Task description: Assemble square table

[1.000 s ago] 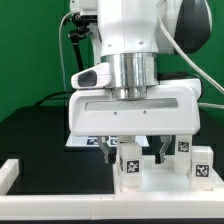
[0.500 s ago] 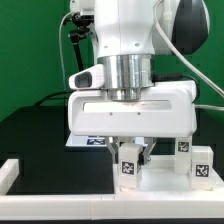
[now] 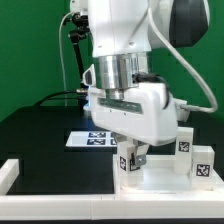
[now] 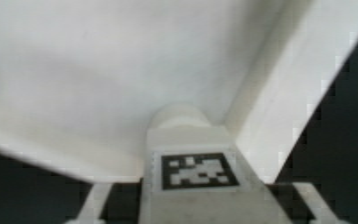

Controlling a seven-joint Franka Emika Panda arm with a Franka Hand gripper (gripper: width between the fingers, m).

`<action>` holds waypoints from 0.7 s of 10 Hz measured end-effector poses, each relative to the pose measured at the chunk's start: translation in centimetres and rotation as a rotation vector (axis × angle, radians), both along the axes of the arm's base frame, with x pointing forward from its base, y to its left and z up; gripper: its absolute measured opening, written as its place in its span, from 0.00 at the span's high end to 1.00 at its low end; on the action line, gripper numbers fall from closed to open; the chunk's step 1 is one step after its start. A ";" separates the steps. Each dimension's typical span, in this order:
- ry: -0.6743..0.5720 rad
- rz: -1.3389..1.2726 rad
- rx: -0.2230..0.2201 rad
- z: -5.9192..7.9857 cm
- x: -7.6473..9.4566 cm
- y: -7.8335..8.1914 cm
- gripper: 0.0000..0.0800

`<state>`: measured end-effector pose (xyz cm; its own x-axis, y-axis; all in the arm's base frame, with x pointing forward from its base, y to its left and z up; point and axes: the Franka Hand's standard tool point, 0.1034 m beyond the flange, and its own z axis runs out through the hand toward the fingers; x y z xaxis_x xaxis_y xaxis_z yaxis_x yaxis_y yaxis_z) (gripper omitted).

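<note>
At the near edge of the black bench (image 3: 35, 135), the robot's hand (image 3: 131, 158) was clenched on a short white plastic block leg (image 3: 128, 163) bearing a black-and-white tag, held over the white square plastic panel (image 3: 160, 178). Two more legs (image 3: 193, 152) stood to the right, set in the panel's corners. Farther back lay the marker board (image 3: 88, 139). Assembly seemed well along.

leg (image 3: 130, 164): smooth white plastic, matt printed tag | square panel (image 4: 105, 80): smooth white plastic | table (image 3: 40, 135): matt black

Robot lab: green backdrop (image 3: 30, 50), marker board (image 3: 90, 139)
</note>
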<state>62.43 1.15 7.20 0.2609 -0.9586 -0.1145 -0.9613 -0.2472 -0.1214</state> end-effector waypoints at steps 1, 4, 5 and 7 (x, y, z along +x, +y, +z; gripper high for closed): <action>0.004 -0.137 0.045 -0.3 0.0 -0.1 0.63; 0.009 -0.160 0.042 -0.7 0.0 0.1 0.63; 0.008 -0.142 0.039 -0.7 0.0 0.1 0.41; -0.052 0.243 -0.013 -0.4 0.1 -0.3 0.27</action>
<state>62.51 0.88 6.78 0.4890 -0.8684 -0.0828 -0.8662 -0.4721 -0.1641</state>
